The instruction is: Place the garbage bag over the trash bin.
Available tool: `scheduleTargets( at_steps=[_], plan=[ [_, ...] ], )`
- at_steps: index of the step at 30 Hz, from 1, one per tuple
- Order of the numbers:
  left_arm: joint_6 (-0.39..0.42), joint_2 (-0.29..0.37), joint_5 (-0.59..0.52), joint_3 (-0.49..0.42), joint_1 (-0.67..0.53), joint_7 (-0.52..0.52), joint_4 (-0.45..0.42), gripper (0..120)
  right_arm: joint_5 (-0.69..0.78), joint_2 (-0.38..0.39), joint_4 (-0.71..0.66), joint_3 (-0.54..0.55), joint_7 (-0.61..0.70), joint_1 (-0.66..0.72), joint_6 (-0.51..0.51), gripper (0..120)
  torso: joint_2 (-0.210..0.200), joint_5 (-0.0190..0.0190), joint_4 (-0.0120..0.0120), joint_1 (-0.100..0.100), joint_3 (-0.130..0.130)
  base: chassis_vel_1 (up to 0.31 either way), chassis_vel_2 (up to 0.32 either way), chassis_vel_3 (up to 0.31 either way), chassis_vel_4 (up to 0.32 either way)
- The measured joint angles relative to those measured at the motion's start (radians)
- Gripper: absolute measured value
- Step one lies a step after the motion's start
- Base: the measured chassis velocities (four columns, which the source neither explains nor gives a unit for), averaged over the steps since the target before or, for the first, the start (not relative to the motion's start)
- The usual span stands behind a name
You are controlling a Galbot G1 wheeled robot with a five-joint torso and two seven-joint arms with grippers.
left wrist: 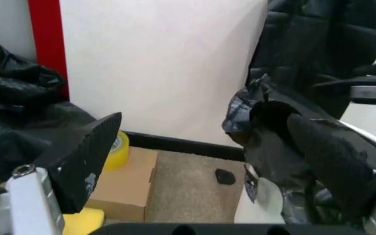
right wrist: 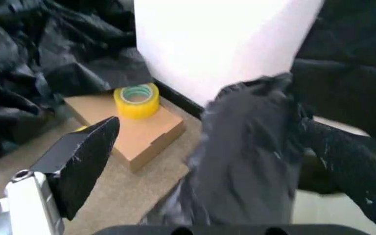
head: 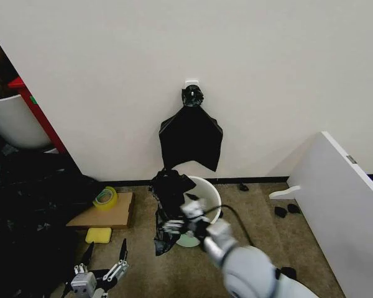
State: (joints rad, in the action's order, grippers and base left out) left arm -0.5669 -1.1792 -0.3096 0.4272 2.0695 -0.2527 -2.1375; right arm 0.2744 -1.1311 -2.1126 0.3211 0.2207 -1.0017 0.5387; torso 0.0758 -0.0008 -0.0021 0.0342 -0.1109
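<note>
The right gripper [head: 174, 225] hangs at the near rim of the round cream-white plastic trash bin [head: 210, 194], which stands on the carpet by the wall. Its fingers look open at the thin, crinkly black plastic garbage bag [head: 168, 205]. The bag is bunched, hanging down the bin's left outside, its mouth not spread. The risk: the bag stays crumpled and slips off the rim, or the pull tips the light bin. The left gripper [head: 104, 256] waits well above the floor, fingers spread, holding nothing.
</note>
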Motion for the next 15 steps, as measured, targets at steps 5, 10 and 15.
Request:
scheduleTargets(
  at_steps=[5,10,15],
  plan=[
    [-0.003,-0.002,-0.002,0.009,0.008,-0.004,0.003,100,-0.059,-0.063,0.07,0.083,0.066,0.101,0.105,96,0.0,0.0,0.0,0.0,0.0,0.0,0.0,0.0,0.0],
    [-0.005,0.002,-0.008,0.001,-0.009,-0.007,0.009,99,-0.111,-0.08,0.117,0.116,0.128,0.115,0.17,82,0.0,0.0,-0.0006,0.0,0.0,0.0,0.0,0.0,0.0],
    [-0.003,0.007,-0.013,-0.009,-0.025,-0.007,0.01,99,-0.127,-0.097,0.13,0.131,0.165,0.126,0.194,64,0.0,0.0,-0.0005,0.0,0.0,0.0,0.0,0.0,0.0]
  ],
)
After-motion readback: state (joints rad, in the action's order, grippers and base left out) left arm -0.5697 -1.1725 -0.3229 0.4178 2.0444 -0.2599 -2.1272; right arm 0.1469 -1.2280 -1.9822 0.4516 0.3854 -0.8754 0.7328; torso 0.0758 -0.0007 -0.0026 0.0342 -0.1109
